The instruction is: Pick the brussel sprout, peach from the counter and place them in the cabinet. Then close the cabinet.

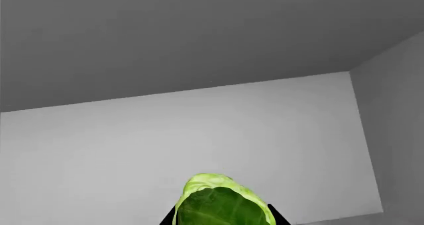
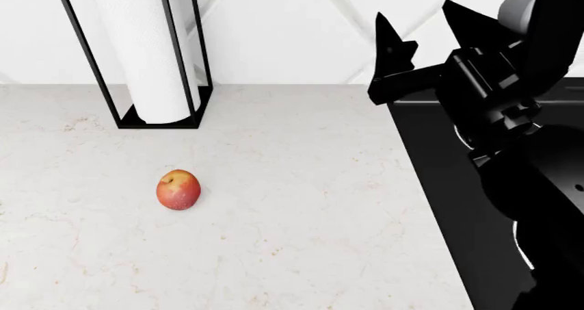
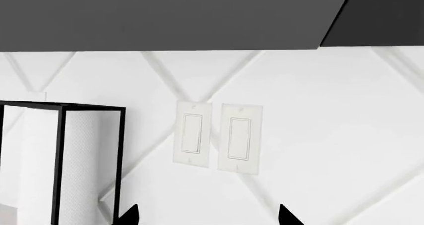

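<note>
Brussel sprout (image 1: 222, 202) sits clamped in the left tool (image 1: 224, 216), whose dark tips show just on either side of it in the left wrist view. Ahead of that tool lie only plain grey walls meeting in a corner, which I judge to be the inside of the cabinet (image 1: 198, 135); whether the sprout already touches a shelf there cannot be told. The sprout's long axis seems to run along the tool's reach, leafy end forward. The coming move looks like a plain release, so what matters is how close the floor of the cabinet lies beneath the sprout, and the pictures do not settle that.

Peach (image 2: 179, 189) rests alone on the desk (image 2: 292, 241), upright with its stem dimple up. The right tool (image 2: 425, 33) hangs raised with its tips apart and nothing between them, and the peach lies below it and well off toward the robot's left. The left arm does not show in the head view, so the right arm looks the freer one to fetch the peach. Beyond the peach stands a paper towel roll (image 2: 150, 50) in a black frame, and under the right arm lies the black stovetop (image 2: 438, 187). The right wrist view shows two light switches (image 3: 215, 138) on the wall.
</note>
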Motion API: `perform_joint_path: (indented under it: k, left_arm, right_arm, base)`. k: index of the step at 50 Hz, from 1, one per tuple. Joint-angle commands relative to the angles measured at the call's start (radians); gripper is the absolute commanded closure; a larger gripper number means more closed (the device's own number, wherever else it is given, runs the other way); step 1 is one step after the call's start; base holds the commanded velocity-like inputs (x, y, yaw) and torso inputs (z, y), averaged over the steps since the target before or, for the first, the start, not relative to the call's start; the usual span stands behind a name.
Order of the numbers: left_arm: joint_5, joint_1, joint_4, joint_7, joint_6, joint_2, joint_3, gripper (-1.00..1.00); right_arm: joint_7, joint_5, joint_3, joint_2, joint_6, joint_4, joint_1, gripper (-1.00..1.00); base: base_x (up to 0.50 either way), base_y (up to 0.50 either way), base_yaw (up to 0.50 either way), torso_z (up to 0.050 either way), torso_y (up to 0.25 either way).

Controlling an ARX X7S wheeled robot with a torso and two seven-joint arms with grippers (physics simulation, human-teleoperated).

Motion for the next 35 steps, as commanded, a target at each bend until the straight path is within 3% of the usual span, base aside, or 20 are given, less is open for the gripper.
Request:
perform_joint_path:
  k: [1, 11, 12, 35]
  left_arm:
    - [-0.095, 0.007, -0.047, -0.010, -0.038, 0.004, 0.067, 1.00]
    - [0.015, 0.017, -0.047, -0.012, -0.102, 0.004, -0.074, 1.00]
    - [0.020, 0.017, -0.047, -0.012, -0.104, 0.004, -0.079, -1.00]
    - [0.035, 0.014, -0.046, 0.024, -0.072, 0.004, -0.068, -1.00]
  right_arm:
    - [0.002, 0.009, 0.004, 0.011, 0.009, 0.005, 0.021, -1.00]
    - [0.002, 0.006, -0.003, 0.011, -0.002, 0.011, 0.018, -1.00]
    - [0.003, 0.006, -0.003, 0.010, -0.002, 0.012, 0.018, -1.00]
    - [0.010, 0.015, -0.003, 0.013, -0.009, 0.013, 0.017, -1.00]
  base:
    - [0.00, 0.00, 0.00, 0.000, 0.000]
    - [0.00, 0.00, 0.00, 0.000, 0.000]
    - [0.00, 0.00, 0.00, 0.000, 0.000]
    - [0.00, 0.00, 0.00, 0.000, 0.000]
